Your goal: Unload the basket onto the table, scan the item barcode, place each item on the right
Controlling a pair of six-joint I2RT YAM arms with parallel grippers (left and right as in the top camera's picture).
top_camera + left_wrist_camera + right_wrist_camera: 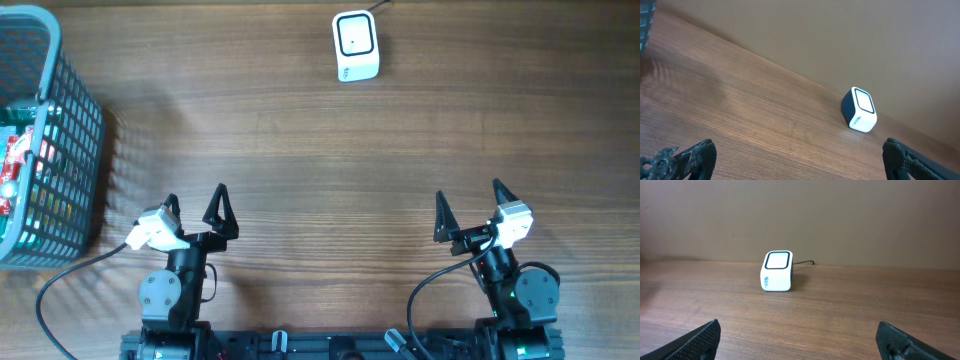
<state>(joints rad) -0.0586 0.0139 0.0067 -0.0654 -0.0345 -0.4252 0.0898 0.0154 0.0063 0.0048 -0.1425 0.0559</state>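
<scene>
Wood-grain tabletop (320,150), both arms parked at the near edge, nothing in hand.

Left end effector (195,200): jaws spread wide, empty, hanging above bare wood. Right end effector (468,195): same, wide and empty.

Scanner (355,45): white box with a dark-framed window, standing on the tabletop well ahead of both end effectors. From the left one it lies ahead and to the right. From the right one it lies ahead and a little to the left, window facing back toward that wrist camera. Its cable (804,263) runs off behind it.

Items (12,165): red and green packaging shows through the mesh of the basket (70,150), which sits to the left of the left end effector and slightly ahead of it. I cannot count the items or find a barcode from here.

Step in hand, my reading: the very start. No item is out of the basket and nothing is near the scanner.

Next move, as I judge it:
- The left arm is nearer the basket, so I would send it left and over the rim, then down inside.
- Jaws already stand wide enough to drop over a packet, so I'd close only once one is between the fingers.
- The high mesh walls call for a steep approach and a straight lift out.
- Barcode side unknown, so the item may need turning before it faces the scanner window.
</scene>
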